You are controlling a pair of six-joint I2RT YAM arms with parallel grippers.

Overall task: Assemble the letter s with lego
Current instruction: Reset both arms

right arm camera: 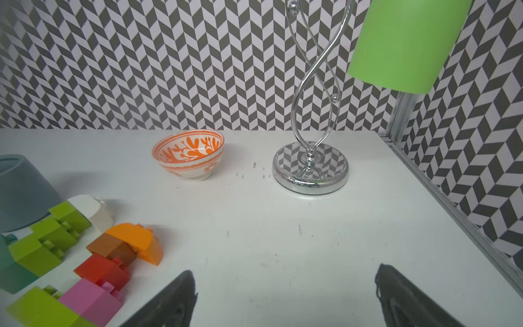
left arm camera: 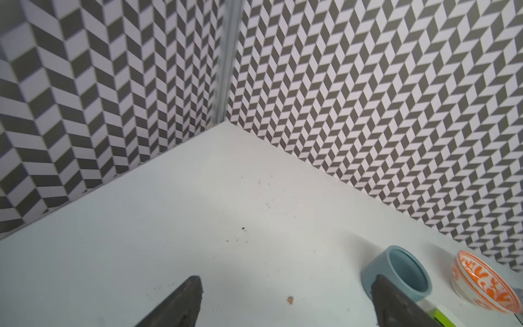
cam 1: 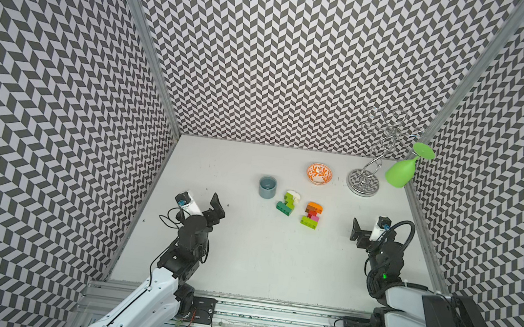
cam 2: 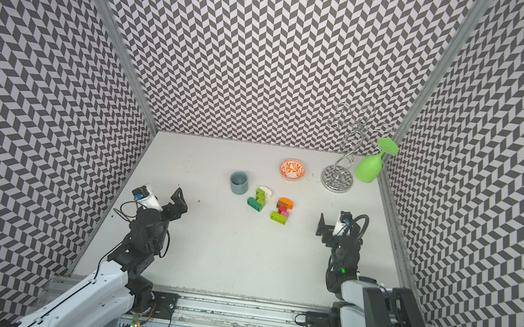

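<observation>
In both top views, near the middle of the white table (cam 1: 258,256), the lego (cam 1: 311,216) is seen as two stepped, studded clusters lying apart: one orange, brown, red, pink and lime, one white, lime and dark green. The left gripper (left arm camera: 287,283) and right gripper (right arm camera: 284,271) are spread wide, with nothing held.

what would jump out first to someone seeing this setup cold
The black-and-white zigzag walls dominate on all three sides. Next, a lime green goblet hangs upside down from a chrome rack in the far right corner. Mid-table, two bright clusters of lego lie side by side near a grey-blue cup.
</observation>
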